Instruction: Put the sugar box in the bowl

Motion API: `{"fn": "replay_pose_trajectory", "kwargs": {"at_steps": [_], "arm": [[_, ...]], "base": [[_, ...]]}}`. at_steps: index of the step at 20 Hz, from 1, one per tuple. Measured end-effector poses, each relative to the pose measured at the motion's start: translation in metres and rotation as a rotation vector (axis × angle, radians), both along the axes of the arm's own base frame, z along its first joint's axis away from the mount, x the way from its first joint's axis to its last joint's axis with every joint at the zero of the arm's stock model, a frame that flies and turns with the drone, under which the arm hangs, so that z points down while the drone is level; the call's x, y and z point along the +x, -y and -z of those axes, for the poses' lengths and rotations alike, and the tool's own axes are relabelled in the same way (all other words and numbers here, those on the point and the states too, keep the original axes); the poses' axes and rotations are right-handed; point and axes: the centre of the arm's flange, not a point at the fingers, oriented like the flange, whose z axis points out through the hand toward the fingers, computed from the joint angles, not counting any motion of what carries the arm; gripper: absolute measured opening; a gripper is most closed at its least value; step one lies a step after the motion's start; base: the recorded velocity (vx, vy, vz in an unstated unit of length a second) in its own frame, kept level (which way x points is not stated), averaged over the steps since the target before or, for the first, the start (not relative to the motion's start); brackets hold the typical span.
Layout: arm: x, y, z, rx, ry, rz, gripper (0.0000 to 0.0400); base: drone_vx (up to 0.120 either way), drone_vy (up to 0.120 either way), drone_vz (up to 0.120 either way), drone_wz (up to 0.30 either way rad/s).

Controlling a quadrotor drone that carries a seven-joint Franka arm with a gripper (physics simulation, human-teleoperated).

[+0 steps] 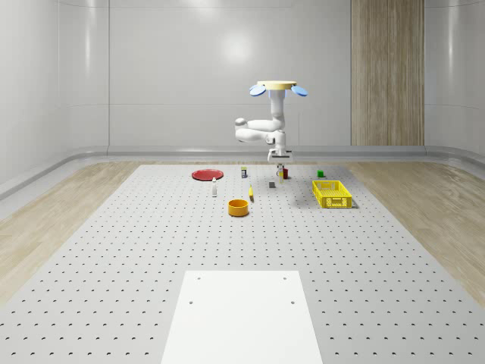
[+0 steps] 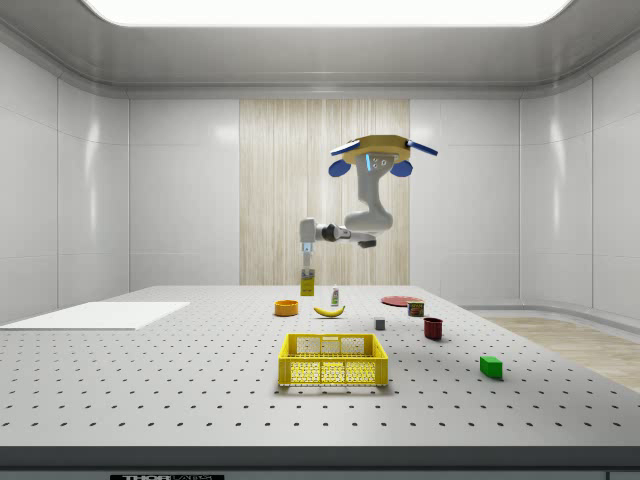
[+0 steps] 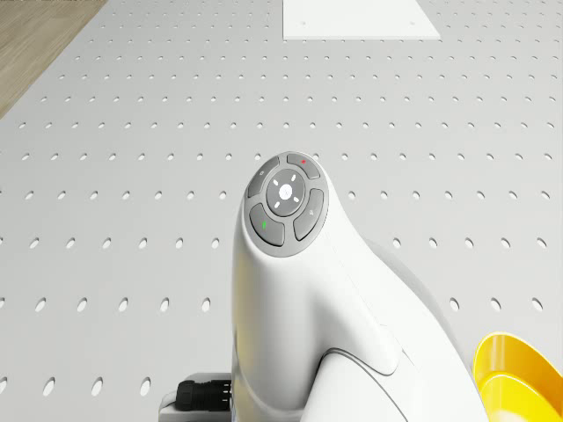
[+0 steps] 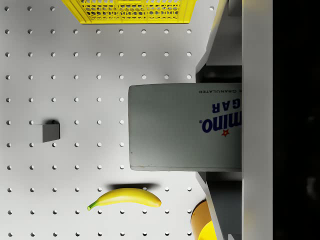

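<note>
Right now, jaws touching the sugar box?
Touching. Wrist view: the sugar box sits clamped between both fingers, lifted off the table.

Walls: glossy white panels (image 1: 151,68), one vertical wood-grain strip (image 1: 387,72).
Floor: pale wood planks (image 1: 45,220).
Tabletop: grey perforated board (image 1: 114,265), white sheet (image 1: 241,318).
Light: bright ceiling panel (image 2: 325,10).

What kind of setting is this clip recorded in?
Likely a simulated indoor robotics lab: a large perforated white table, glossy wall panels, and small test props such as a yellow crate and orange bowl. The drone hovers over the table.
</note>
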Motion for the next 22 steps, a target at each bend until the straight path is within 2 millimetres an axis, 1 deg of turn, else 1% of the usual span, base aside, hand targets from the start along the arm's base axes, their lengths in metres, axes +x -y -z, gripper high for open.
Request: {"fn": "replay_pose_trajectory", "kwargs": {"at_steps": [2,22], "arm": [[0.0,0.0,0.0,0.0,0.0,0.0,0.0165],[0.0,0.0,0.0001,0.0,0.0,-0.001,0.0165]], "base": [[0.12,-0.12,0.1,0.0],[0.12,-0.12,0.0,0.0]]}}
